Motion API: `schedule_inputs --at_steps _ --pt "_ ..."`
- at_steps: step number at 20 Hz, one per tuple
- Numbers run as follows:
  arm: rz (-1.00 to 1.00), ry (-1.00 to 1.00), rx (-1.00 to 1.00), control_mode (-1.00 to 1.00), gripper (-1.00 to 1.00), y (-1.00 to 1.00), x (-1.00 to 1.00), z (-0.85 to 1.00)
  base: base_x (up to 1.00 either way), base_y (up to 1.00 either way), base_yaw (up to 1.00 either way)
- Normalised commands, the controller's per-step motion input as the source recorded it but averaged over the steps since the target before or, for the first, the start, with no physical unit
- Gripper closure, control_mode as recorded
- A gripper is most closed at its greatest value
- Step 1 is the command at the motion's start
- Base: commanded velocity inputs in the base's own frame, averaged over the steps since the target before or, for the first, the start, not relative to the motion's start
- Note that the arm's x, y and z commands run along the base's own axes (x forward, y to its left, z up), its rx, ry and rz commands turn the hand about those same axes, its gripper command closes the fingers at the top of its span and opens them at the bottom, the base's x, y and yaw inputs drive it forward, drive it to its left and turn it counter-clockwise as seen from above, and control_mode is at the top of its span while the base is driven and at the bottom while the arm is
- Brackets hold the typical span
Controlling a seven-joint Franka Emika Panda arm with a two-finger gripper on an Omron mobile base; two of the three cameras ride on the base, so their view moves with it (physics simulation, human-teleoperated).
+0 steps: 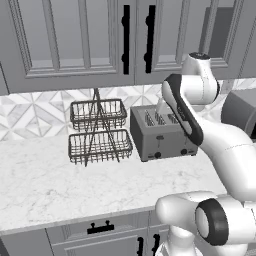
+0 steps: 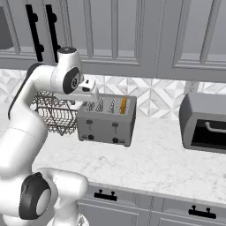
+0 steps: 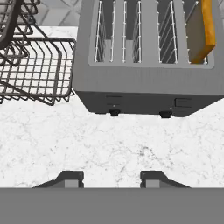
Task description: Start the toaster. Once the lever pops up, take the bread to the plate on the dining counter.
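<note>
Item, left: wire basket rack just beside the toaster on the marble surface; a sideways drift of my arm could snag it. Item, centre: my tool, part-spread, grasping nothing, hovers before the toaster's front. Item, right: bread upright in the rightmost slot; pressing the wrong lever would leave it untoasted.

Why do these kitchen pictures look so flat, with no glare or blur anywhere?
Left base view: even rendered light, no shadow under the wire basket rack. Right base view: matte toaster, no glare, everything sharp. Hand view: bread crisp, marble counter in focus.
</note>
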Motion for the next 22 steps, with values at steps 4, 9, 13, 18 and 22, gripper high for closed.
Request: schedule_inputs --at_steps 4,9,13,18,22 --pt "-0.03 0.00 0.04 -1.00 -1.00 -0.29 -0.01 -0.24 0.00 0.00 0.00" --pt "-0.02 0.07 0.33 -1.00 -1.00 -0.98 0.01 -0.52 0.00 0.00 0.00" --pt "-0.09 0.02 0.51 -1.00 -1.00 -1.00 0.17 -0.64 0.00 0.00 0.00" --pt "-0.13 0.14 0.22 -1.00 -1.00 -0.45 0.52 -0.59 0.00 0.00 0.00" --pt "-0.16 0.05 0.08 -1.00 -1.00 -0.05 0.65 -0.73 0.00 0.00 0.00"
